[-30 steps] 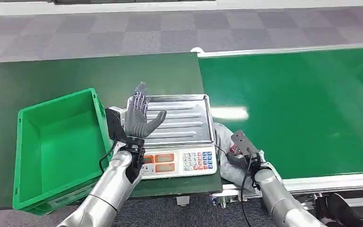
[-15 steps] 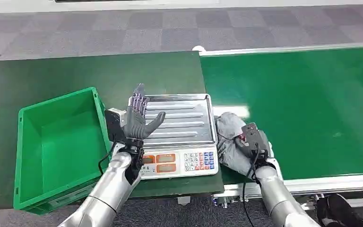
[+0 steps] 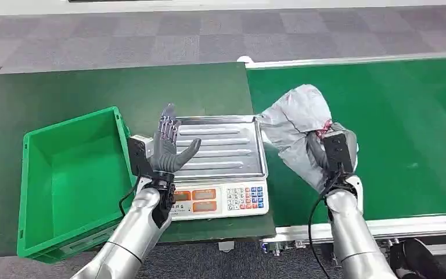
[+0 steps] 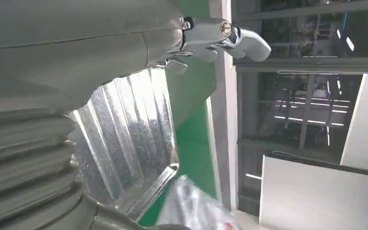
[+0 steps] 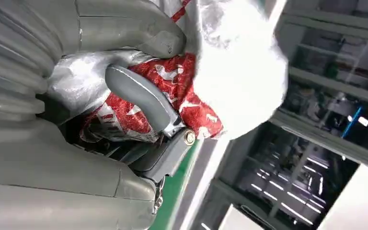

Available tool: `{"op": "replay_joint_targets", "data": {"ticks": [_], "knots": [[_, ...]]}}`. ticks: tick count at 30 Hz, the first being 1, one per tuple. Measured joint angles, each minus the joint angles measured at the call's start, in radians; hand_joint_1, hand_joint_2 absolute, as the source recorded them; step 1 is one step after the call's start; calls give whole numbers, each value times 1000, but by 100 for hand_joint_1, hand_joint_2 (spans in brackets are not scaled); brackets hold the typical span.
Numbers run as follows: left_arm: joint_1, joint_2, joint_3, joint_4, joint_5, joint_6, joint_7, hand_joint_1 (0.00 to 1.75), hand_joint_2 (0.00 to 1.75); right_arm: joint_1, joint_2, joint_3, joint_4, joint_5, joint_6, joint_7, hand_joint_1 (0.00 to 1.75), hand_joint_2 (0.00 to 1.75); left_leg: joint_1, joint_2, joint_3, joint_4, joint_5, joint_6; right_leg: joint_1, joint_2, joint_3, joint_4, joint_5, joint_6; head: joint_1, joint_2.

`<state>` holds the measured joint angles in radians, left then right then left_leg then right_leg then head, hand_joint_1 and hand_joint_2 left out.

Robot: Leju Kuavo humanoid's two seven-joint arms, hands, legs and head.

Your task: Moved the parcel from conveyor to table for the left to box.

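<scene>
The parcel (image 3: 298, 131), a crumpled grey plastic bag with red and white print showing between the fingers, sat in the grip of the right hand (image 3: 331, 152). In the right wrist view the thumb and fingers (image 5: 143, 103) were wrapped tight around the parcel (image 5: 139, 103), so that hand was clamped on it. It was held up off the conveyor (image 3: 383, 128), with the bulk of the bag bulging out past the fingertips and leaning toward the scale's tray.

Just beside the parcel, on the thumb side of the right hand, stood the scale (image 3: 223, 168), its ribbed metal tray (image 3: 223, 148) bare and its keypad facing the robot. The bag's edge hung close to the tray's corner; whether it touched, I could not tell.

The left hand (image 3: 168, 142) was raised upright at the far side of the tray from the parcel, fingers straight and spread, thumb out toward the tray, holding nothing. In the left wrist view the tray (image 4: 124, 129) showed past that hand (image 4: 76, 52).

Beyond the back of the left hand sat the green crate (image 3: 69, 180) on the dark green table (image 3: 93, 93).
</scene>
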<state>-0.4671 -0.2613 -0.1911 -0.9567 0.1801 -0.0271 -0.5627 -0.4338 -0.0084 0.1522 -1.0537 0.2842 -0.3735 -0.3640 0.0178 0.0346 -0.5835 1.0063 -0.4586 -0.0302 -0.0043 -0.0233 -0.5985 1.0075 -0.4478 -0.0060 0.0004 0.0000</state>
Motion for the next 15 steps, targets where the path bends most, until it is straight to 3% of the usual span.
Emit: {"op": "replay_joint_targets", "data": {"ticks": [6,15], "knots": [[-4,-3,0,2,0,-11,0,0,175,-9,4,62,18,34,73,54,175,175,0,0,0,0,0,0,0,0,0,0,0,0,0,0],[-23,-25,0,16,0,-16,8,0,175,-63,65,160,167,45,100,53,175,175,0,0,0,0,1,0,0,0,-1,0,0,0,0,0]]}}
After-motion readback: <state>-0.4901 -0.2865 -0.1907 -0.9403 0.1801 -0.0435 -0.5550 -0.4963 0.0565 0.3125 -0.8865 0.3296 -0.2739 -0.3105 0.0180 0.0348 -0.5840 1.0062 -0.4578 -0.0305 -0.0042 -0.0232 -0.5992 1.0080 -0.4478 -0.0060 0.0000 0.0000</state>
